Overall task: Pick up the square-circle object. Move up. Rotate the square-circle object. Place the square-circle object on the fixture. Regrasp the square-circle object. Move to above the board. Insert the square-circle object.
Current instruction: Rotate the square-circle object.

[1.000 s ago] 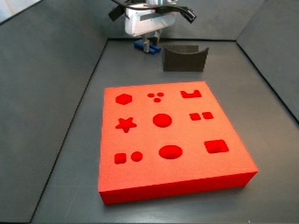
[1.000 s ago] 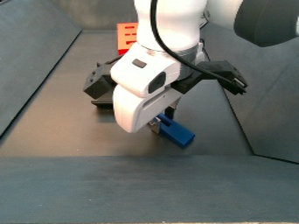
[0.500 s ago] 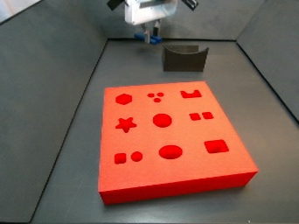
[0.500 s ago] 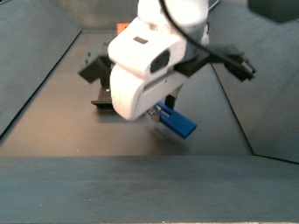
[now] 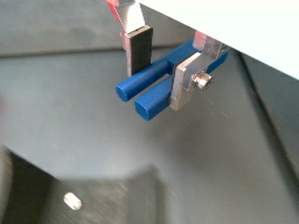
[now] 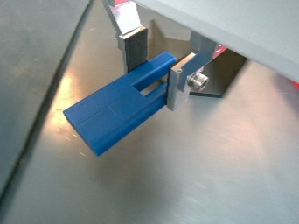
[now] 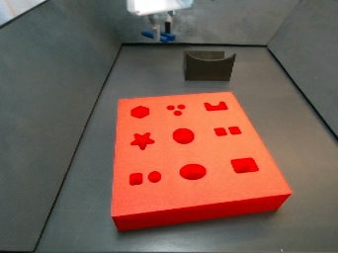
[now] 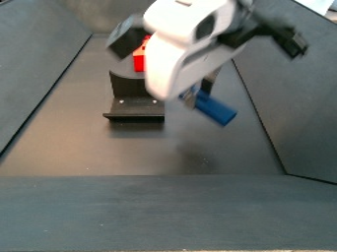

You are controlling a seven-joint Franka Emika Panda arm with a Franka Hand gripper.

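Looks like the pick-up is done and we're in the "move up" bit. The claw [image 6: 160,68] is pinching the blue block [image 6: 117,112] between its two silver fingers [image 5: 139,45], and in a side view the block [image 8: 212,107] hangs in the air, clear of the dark floor. In a side view the claw [image 7: 160,33] sits high at the far end of the workspace, past the red board [image 7: 196,161] and off to one side of the dark fixture [image 7: 209,65].

My read on what's next: rotate the block, then set it down on the fixture. For that the arm needs to turn the wrist while keeping its grip firm, since the fingers only hold one end and most of the block sticks out past them. That overhang could let it pivot in the pads if the turn is jerky. Then it has to travel sideways to the fixture [image 8: 134,104] and line the block up with the slot between the raised sides.

The block itself: bright blue plastic, long and thin. In a wrist view the far end [image 5: 142,92] looks like two rounded lobes side by side, and in a wrist view the flat side shows a rectangular notch near the fingers. It's roughly level, with the free end about as high as the gripped end. No scuffs that I can make out.
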